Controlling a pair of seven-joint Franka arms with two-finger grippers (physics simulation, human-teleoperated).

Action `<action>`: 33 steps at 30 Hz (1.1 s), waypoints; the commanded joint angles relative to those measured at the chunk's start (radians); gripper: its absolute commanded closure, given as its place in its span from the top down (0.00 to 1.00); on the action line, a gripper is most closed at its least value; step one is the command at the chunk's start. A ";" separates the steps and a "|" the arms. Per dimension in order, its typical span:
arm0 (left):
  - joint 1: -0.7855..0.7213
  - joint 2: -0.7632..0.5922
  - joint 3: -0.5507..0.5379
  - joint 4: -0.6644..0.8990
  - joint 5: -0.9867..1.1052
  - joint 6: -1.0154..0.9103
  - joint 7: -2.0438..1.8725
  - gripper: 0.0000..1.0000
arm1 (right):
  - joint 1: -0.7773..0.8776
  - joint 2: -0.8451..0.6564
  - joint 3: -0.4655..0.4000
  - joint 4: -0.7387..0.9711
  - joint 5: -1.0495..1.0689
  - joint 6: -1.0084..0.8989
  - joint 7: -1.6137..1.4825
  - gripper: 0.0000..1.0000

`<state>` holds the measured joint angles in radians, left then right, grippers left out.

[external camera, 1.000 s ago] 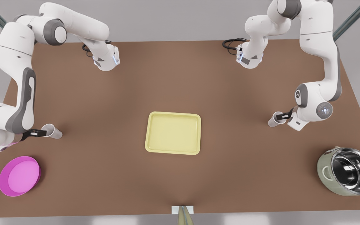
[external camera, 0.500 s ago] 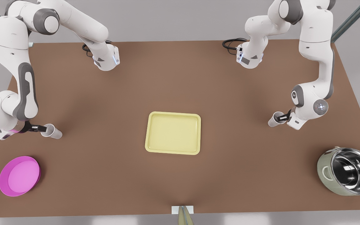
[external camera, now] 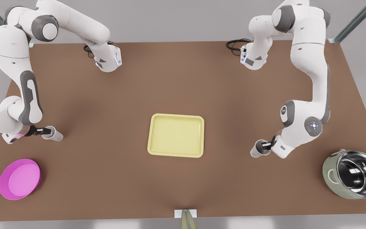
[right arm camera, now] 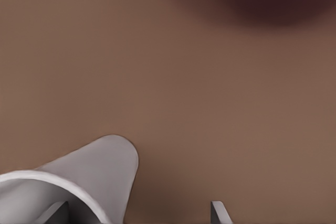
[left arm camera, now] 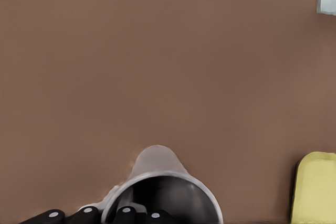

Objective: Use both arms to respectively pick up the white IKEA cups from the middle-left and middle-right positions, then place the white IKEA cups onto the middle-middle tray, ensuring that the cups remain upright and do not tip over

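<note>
Two rim grasps for uprightness: clamping left gripper (external camera: 266, 147) fingers on white IKEA cup (external camera: 256, 150); straddling second cup (external camera: 54, 135), right gripper (external camera: 44, 130) fingers apart.

The tray (external camera: 176, 139) lies mid-table (external camera: 183, 79); one cup (external camera: 52, 134) to the front view's left, another cup (external camera: 257, 149) right.

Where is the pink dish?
The pink dish sits on the table's near corner at the front view's left, closest to the cup at the right hand.

Magenta dish (external camera: 19, 179) near table (external camera: 106, 178) corner, front view's left; steel-lined pot (external camera: 354, 174) at opposite corner.
</note>
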<state>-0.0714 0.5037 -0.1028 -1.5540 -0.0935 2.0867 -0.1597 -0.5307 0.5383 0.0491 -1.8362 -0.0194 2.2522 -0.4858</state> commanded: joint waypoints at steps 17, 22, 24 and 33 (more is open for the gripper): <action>-0.335 0.312 -0.089 0.210 -0.008 0.176 -1.066 0.21 | 0.018 0.000 0.063 0.048 -0.004 -0.140 -0.105 0.26; -0.335 0.331 -0.089 0.210 -0.006 0.181 -1.066 0.53 | 0.067 -0.014 0.279 0.115 -0.007 -0.246 -0.145 0.21; -0.335 0.331 -0.089 0.210 -0.006 0.181 -1.064 0.96 | 0.129 -0.009 0.281 0.137 -0.002 -0.246 -0.143 0.21; -0.334 0.322 -0.090 0.207 -0.005 0.155 -1.066 1.00 | 0.466 0.058 0.281 0.275 0.107 -0.235 -0.033 0.21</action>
<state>-0.4055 0.8274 -0.1926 -1.3469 -0.1102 2.2649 -1.0085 -0.0843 0.5857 0.3298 -1.5777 0.0636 2.0248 -0.5840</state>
